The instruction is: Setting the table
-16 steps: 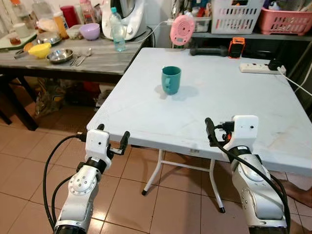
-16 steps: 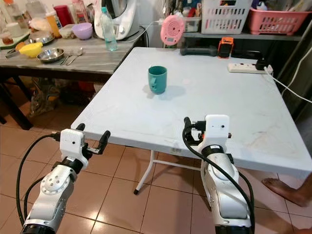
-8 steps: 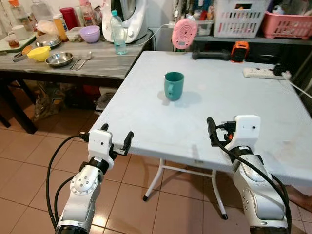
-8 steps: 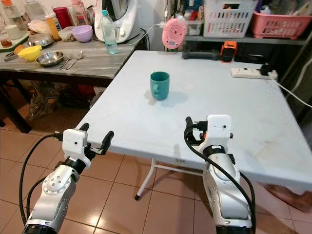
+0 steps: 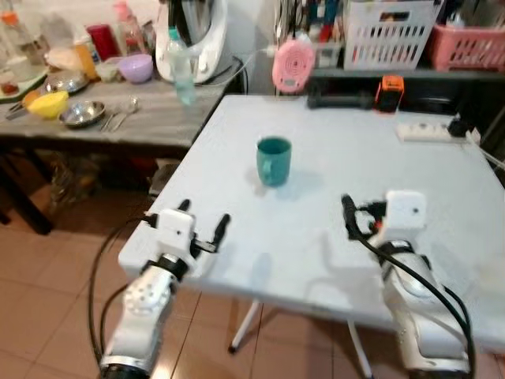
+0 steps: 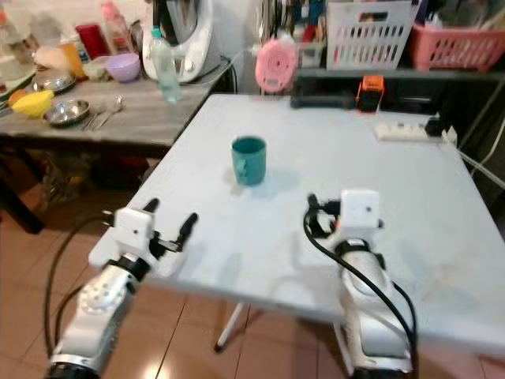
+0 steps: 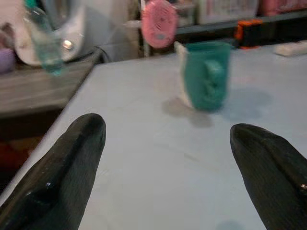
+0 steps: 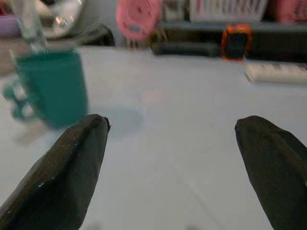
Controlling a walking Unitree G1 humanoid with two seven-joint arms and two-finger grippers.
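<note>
- Nearest to us, the left gripper (image 5: pixel 202 223) hangs over the near left corner of the white folding table (image 5: pixel 410 197); its two black fingers (image 7: pixel 62 177) stand wide apart and hold nothing.
- Beside it, the right gripper (image 8: pixel 175 167) is raised above the near edge of the same table, fingers likewise spread wide with nothing between them.
- Farther in, we see a teal mug (image 5: pixel 274 160) standing upright on the tabletop, left of centre, well apart from both grippers; in the left wrist view its handle faces the camera.
- At the table's far edge we note a white power strip (image 5: pixel 430 132) on the right, and an orange-and-black device (image 5: pixel 387 92) next to a dark bar-shaped object (image 5: pixel 339 99).
- A pink round device (image 5: pixel 293 65) stands at the far left corner.
- To the left, a grey side table (image 5: pixel 142 118) carries a clear plastic bottle (image 5: pixel 180 67), a yellow bowl (image 5: pixel 46 103), a steel bowl (image 5: pixel 81 114), a purple bowl (image 5: pixel 135 68) and spoons (image 5: pixel 125 110).
- Behind, a shelf holds a white basket (image 5: pixel 384 33) and a pink basket (image 5: pixel 467 46).
</note>
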